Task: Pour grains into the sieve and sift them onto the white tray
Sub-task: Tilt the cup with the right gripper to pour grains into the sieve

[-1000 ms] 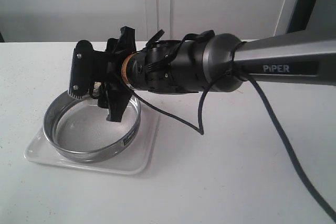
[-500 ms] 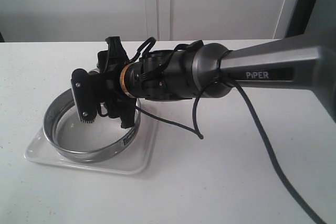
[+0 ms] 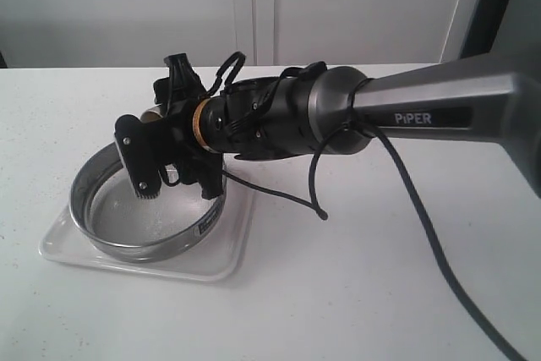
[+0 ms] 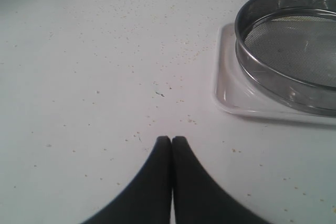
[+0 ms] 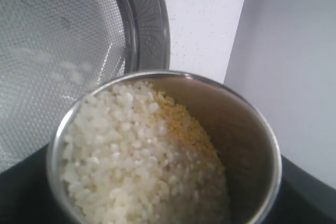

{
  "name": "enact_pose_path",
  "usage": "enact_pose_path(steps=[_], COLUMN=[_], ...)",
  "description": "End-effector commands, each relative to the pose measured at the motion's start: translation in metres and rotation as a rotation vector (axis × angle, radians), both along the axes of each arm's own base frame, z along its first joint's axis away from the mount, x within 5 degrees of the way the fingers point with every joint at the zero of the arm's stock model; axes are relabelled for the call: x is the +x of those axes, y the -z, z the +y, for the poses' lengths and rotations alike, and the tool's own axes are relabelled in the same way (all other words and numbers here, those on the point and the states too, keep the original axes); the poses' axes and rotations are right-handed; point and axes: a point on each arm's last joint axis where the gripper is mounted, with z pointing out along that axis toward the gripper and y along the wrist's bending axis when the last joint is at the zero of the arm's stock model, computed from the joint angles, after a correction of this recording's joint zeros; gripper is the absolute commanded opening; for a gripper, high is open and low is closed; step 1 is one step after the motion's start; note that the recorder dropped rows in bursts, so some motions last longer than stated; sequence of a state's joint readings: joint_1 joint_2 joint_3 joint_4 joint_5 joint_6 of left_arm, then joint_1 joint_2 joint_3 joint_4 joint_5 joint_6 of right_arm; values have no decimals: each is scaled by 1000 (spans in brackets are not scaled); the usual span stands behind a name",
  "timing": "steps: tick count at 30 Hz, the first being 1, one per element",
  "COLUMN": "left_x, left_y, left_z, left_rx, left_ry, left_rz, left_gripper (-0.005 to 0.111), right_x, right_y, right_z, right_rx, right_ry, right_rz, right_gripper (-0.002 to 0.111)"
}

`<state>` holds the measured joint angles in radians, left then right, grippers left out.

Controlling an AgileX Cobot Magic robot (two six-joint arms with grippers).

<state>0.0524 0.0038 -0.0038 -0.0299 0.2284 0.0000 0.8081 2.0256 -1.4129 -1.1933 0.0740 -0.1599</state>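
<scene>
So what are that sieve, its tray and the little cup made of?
The sieve looks like steel: a shiny grey band with fine woven wire mesh. The white tray is probably plastic, smooth and slightly glossy. The cup is likely brushed steel: dull silvery walls, bright rim.

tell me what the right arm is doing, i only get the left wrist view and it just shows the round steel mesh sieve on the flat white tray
Observer: The right gripper is above the round steel sieve, holding a small rounded steel cup tipped toward the mesh.
Operator: anything in the cup
Observer: Yes, it is nearly full: coarse pale white grains with fine golden-yellow ones beside them.
Operator: any coming out yet
Observer: The right wrist view shows blurred pale blobs over the mesh, probably grains falling; I cannot tell more.
</scene>
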Motion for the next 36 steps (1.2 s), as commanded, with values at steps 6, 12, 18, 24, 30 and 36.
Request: enact_pose_path(steps=[6, 12, 18, 24, 30, 36], left_x=[0, 0, 0, 0, 0, 0], left_y=[1, 1, 1, 1, 1, 1], left_z=[-1, -1, -1, -1, -1, -1], left_rx=[-6, -6, -6, -6, -6, -6], left_ry=[6, 6, 6, 6, 6, 6], left_rz=[4, 4, 4, 4, 4, 4], left_gripper=[0, 0, 0, 0, 0, 0], right_x=[13, 15, 15, 16, 16, 16], right_y=[2, 8, 10, 10, 10, 10], right_z=[11, 13, 13, 12, 12, 12], right_rx=[-35, -93, -133, -167, -188, -213], right_ry=[-23, -61, -91, -100, -117, -135], right_rz=[-61, -95, -126, -147, -170, -195], right_gripper=[0, 0, 0, 0, 0, 0])
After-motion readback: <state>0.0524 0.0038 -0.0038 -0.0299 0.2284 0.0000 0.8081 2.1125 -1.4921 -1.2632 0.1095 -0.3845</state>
